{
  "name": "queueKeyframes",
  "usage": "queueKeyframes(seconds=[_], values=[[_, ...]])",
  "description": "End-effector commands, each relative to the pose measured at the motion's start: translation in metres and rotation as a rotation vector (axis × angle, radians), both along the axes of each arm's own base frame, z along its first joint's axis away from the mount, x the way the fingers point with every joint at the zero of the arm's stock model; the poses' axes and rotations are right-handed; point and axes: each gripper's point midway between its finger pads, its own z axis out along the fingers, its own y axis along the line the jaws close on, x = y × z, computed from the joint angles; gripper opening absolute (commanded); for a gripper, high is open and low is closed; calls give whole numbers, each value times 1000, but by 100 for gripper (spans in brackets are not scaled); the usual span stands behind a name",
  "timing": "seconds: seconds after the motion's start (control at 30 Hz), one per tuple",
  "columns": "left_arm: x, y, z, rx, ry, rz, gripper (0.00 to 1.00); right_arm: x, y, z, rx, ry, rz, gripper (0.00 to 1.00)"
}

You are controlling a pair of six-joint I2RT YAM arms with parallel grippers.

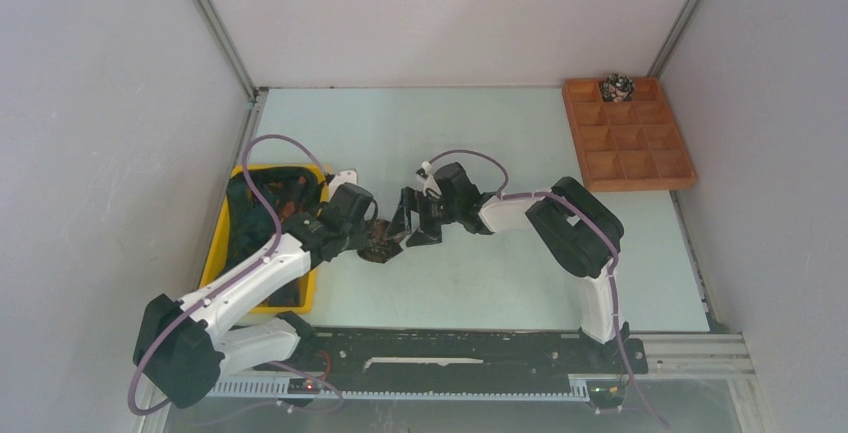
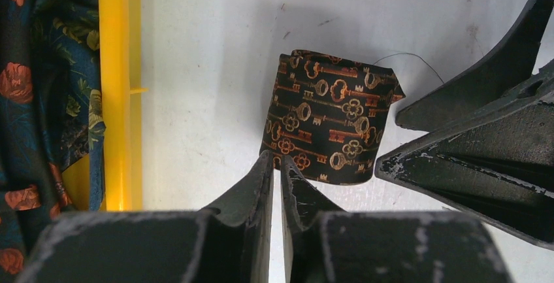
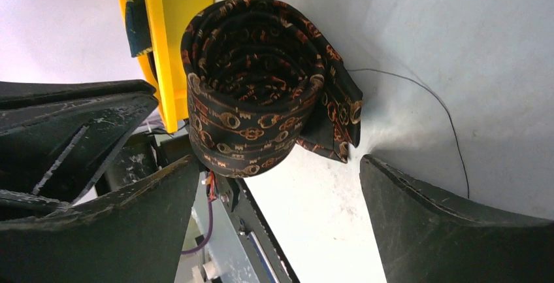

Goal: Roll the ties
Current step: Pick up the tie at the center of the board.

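- Left gripper (image 2: 276, 165): nearly closed, tips above the lower edge of the rolled tie (image 2: 330, 126) at frame centre.
- Right gripper (image 3: 279, 165): spread wide, holding nothing, one finger on either side of the rolled tie.

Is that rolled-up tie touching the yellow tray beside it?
Apart. The left wrist view shows a strip of table between the rolled tie and the rim of the yellow tray.

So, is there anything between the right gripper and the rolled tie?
Nothing visible. The right gripper, open, faces the rolled tie with only bare table between them. The left gripper hovers near the tie's edge on the opposite side, out of that path.
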Motion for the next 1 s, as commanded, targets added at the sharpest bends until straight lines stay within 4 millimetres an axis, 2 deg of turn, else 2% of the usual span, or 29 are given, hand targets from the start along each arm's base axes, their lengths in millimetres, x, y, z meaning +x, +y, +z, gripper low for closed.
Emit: queueKeyframes(seconds=[0.0, 0.5, 0.97], values=[[6, -6, -5, -21, -12, -20, 13, 5, 7, -18, -21, 13, -57, 97], [-1, -8, -31, -32, 33, -23, 11, -5, 21, -18, 32, 68, -43, 86], [-1, -10, -35, -34, 41, -29, 10, -8, 28, -15, 62, 77, -40, 61]])
